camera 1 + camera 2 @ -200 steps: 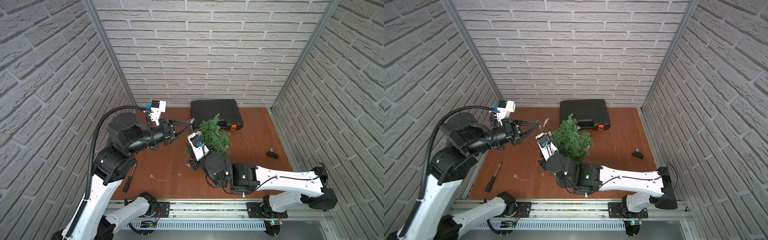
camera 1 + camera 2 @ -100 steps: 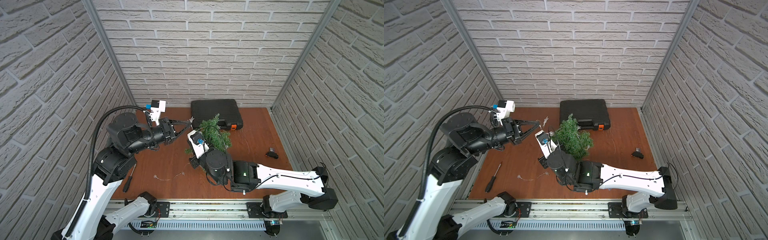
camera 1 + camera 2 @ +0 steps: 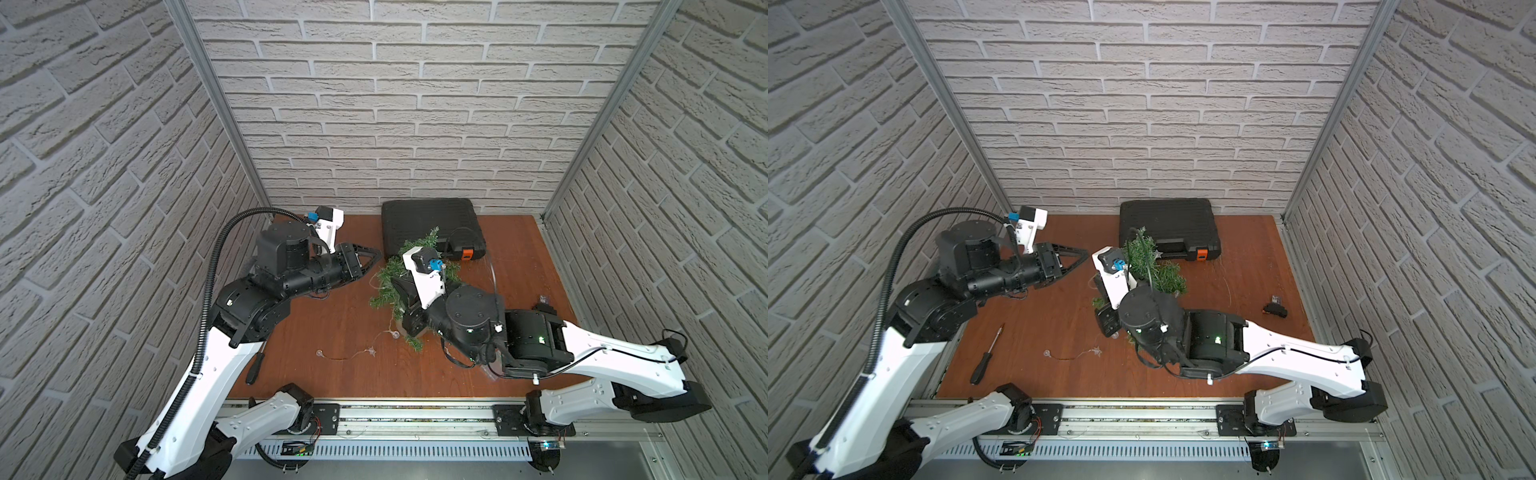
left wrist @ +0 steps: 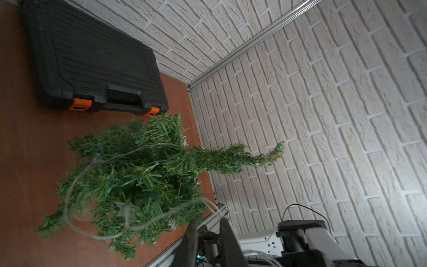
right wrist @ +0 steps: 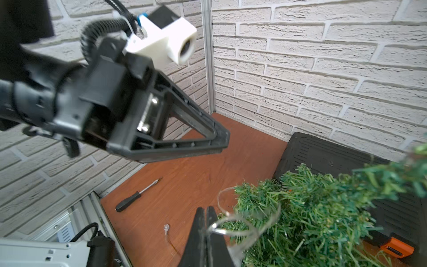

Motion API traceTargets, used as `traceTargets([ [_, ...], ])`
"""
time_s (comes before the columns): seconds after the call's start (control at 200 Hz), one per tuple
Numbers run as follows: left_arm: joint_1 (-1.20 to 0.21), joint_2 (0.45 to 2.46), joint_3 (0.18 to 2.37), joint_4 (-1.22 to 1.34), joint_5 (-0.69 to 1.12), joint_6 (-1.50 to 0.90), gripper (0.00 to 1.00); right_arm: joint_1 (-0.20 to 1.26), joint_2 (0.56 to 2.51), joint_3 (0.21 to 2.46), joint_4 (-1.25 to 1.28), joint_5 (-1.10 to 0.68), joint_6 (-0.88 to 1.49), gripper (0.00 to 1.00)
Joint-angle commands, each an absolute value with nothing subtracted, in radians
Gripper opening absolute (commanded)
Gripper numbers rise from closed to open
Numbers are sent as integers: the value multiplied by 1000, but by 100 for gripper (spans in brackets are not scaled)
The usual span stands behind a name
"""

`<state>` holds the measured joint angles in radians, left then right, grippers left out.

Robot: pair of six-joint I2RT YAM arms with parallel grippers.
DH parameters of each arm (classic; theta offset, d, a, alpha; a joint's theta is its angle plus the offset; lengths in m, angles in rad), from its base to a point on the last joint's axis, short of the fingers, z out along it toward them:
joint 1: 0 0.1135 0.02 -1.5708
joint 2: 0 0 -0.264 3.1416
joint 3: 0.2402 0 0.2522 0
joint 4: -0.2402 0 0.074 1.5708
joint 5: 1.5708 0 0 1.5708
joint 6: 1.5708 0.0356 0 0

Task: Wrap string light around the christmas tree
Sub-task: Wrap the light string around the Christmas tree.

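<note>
Tree: The small green artificial christmas tree with bushy needle branches point(image 3: 388, 280) point(image 3: 1160, 272) point(image 4: 138, 175) point(image 5: 312, 215) is seen on the brown wooden counter point(image 3: 332, 316) point(image 3: 1038, 316), just in front of the black plastic case with orange latches point(image 3: 428, 220) point(image 3: 1167, 220) point(image 4: 92, 64) and between the two arms.
String light: The thin pale-wire string light with clear bulbs and stars point(image 3: 371, 351) point(image 3: 1097, 351) point(image 4: 65, 209) point(image 5: 233, 232) is looped loosely round the lower branches. A clear star is lodged among the needles in the left wrist view. A loose tail, with a round bulb and a star, is laid on the counter in front of the tree in both top views.
Right hand: The right hand point(image 5: 205, 208) is closed tight, with the wire pinched at its fingertips. It is held just beside the lower branches.
Left hand: The left hand point(image 3: 377, 254) point(image 3: 1086, 251) point(image 4: 208, 222) point(image 5: 223, 141) is parted a little and nothing is held in it. It is raised above the counter and pointed at the tree, apart from it.
Screwdriver: A black-handled screwdriver point(image 3: 253, 365) point(image 3: 984, 357) point(image 5: 136, 195) is laid near the left arm, well apart from the tree.
Small black object: It point(image 3: 544, 307) point(image 3: 1275, 308) is seen near the right wall; what it is cannot be told.
</note>
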<state>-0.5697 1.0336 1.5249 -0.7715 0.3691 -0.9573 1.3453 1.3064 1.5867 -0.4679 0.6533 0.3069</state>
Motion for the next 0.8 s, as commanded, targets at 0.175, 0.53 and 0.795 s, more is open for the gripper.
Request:
traceTargets([
  [0.175, -551, 972, 1556, -956, 230, -702, 75, 1342, 1274, 1647, -529, 628, 383, 3],
  [0.53, -555, 758, 1255, -1043, 315, -658, 82, 1342, 1249, 1670, -529, 606, 417, 3],
  [0.795, -644, 623, 969, -821, 351, -728, 79, 1342, 1266, 1681, -524, 600, 419, 3],
])
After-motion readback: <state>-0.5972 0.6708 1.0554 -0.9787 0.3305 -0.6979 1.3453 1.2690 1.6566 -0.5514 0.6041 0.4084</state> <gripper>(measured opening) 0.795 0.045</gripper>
